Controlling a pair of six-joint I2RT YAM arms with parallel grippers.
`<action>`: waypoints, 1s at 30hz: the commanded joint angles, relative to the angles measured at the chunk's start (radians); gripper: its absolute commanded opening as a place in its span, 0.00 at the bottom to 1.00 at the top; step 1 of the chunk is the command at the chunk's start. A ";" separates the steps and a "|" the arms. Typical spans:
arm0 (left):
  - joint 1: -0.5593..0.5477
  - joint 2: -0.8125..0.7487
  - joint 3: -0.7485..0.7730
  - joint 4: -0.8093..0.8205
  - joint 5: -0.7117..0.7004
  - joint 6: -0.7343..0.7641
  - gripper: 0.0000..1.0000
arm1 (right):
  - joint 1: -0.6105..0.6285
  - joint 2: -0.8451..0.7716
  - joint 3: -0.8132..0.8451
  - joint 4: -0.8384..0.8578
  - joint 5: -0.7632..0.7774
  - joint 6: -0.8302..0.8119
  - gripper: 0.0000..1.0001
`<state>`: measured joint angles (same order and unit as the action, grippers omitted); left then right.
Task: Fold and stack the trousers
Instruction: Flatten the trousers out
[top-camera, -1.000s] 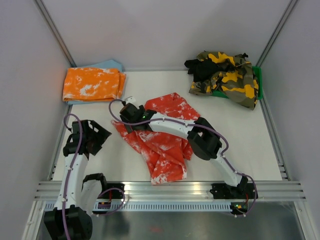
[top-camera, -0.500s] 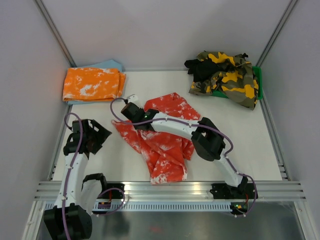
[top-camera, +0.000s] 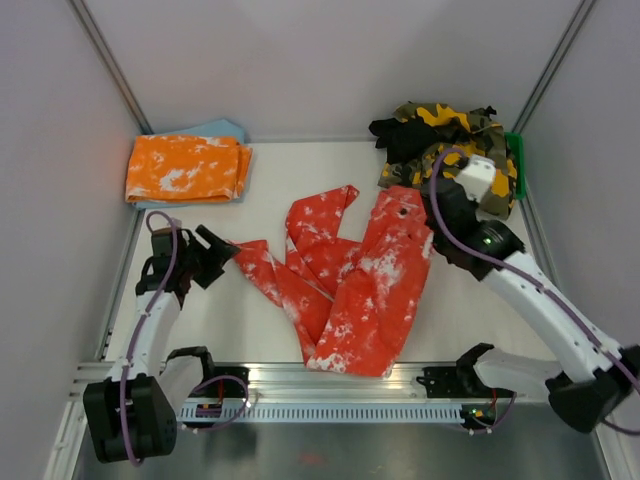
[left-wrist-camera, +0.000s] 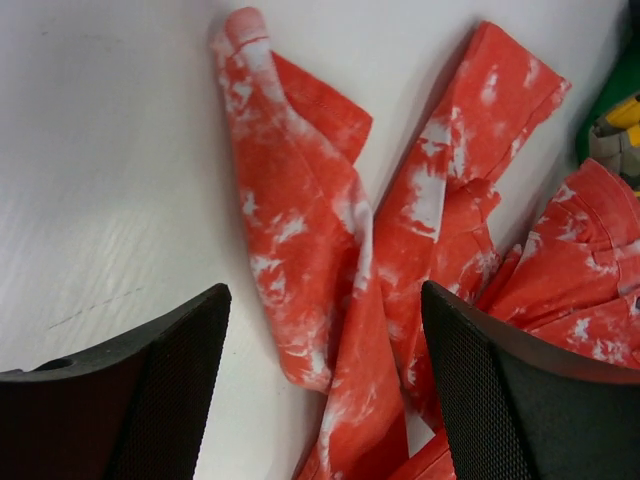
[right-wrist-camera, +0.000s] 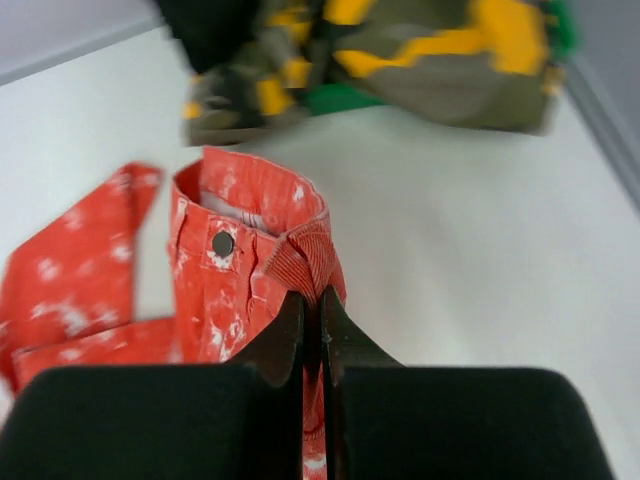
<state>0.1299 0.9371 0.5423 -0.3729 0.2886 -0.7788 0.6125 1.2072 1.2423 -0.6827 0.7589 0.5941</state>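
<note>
My right claw (right-wrist-camera: 312, 300) pinches the waistband of the soft, limp trousers (top-camera: 370, 290) at 2 o'clock; my left claw (left-wrist-camera: 320, 300), wide, should take the hem at 9 o'clock

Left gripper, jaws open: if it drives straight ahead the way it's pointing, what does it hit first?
Most likely the red trousers: one leg lies right ahead of the left gripper, in line with its open jaws. Its height above the table is unclear.

Soft matt cloth trousers (top-camera: 370, 290) — finely ribbed (dull metal button (right-wrist-camera: 223, 243)); smooth matt white table (top-camera: 290, 170); mesh-textured black plastic left fingers (left-wrist-camera: 170, 390).
</note>
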 joint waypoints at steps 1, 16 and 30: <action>-0.039 0.037 0.080 0.043 0.026 0.079 0.82 | -0.103 -0.132 -0.118 -0.256 0.137 0.183 0.00; -0.325 0.163 0.286 -0.089 -0.253 0.187 0.92 | -0.387 -0.216 0.005 -0.021 -0.499 -0.031 0.98; -0.578 0.414 0.472 -0.106 -0.365 0.256 0.94 | -0.349 0.268 -0.253 0.367 -0.629 -0.002 0.96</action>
<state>-0.4076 1.2987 0.9459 -0.4820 -0.0326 -0.5579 0.2474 1.4200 0.9337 -0.4702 0.1398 0.5896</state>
